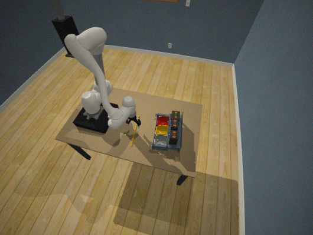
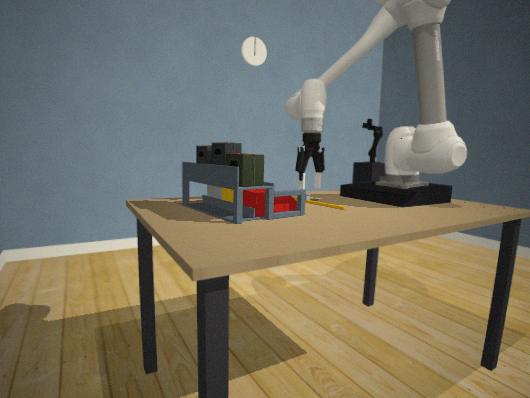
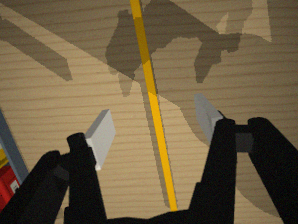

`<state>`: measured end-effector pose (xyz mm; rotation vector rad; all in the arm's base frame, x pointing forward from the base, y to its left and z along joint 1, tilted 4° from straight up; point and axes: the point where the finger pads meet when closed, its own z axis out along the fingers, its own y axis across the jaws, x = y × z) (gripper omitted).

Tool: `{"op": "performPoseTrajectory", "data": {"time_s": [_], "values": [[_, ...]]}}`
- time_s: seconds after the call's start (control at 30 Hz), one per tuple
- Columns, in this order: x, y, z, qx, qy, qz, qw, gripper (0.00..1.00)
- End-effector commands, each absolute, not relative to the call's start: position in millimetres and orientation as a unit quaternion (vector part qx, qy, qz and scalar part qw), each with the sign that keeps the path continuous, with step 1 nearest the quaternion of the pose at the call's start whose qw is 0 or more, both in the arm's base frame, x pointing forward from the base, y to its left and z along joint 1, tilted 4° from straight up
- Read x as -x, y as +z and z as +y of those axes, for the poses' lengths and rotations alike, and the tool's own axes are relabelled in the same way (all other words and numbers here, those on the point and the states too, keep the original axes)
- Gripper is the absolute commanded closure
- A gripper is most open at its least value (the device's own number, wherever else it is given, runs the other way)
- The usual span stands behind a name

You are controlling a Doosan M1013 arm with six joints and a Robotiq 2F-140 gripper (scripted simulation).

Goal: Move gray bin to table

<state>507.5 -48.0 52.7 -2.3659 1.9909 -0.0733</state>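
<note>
The gray open bin (image 1: 161,140) sits in the shelf (image 1: 159,148) (image 2: 210,173) (image 3: 11,145), at the end nearest the viewer in the top view, with small parts that are too blurred to tell. The yellow bin (image 1: 162,130) (image 2: 228,195) is beside it in the middle, and the red bin (image 1: 162,120) (image 2: 255,202) (image 3: 7,186) is at the far end. My gripper (image 1: 134,126) (image 2: 310,182) (image 3: 153,114) is open and empty. It points down above the table top (image 1: 189,110) (image 2: 300,235) (image 3: 45,105), on the robot's side of the shelf, apart from all bins.
A thin yellow strip (image 1: 133,137) (image 2: 325,204) (image 3: 155,114) lies on the table below my gripper. Several dark boxes, one of them green (image 1: 175,114) (image 2: 252,170), stand on the shelf's upper level behind the bins. The black robot base (image 1: 91,125) (image 2: 415,195) is at the opposite end.
</note>
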Motion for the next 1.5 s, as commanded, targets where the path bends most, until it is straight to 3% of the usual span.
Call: {"op": "performPoseTrajectory", "data": {"time_s": [0.0,0.13,0.3,0.7,0.87,1.47], "values": [[-507.6,54.2,-48.1,0.765,-0.024,0.644,0.025,0.43],[-507.6,54.2,-48.1,0.765,-0.024,0.644,0.025,0.43],[-503.8,108.8,-48.4,0.765,-0.024,0.644,0.025,0.43],[-503.8,108.8,-48.4,0.765,-0.024,0.644,0.025,0.43],[-501.8,136.6,-48.6,0.765,-0.024,0.644,0.025,0.43],[-502.5,126.7,-48.6,0.765,-0.024,0.644,0.025,0.43]]}}
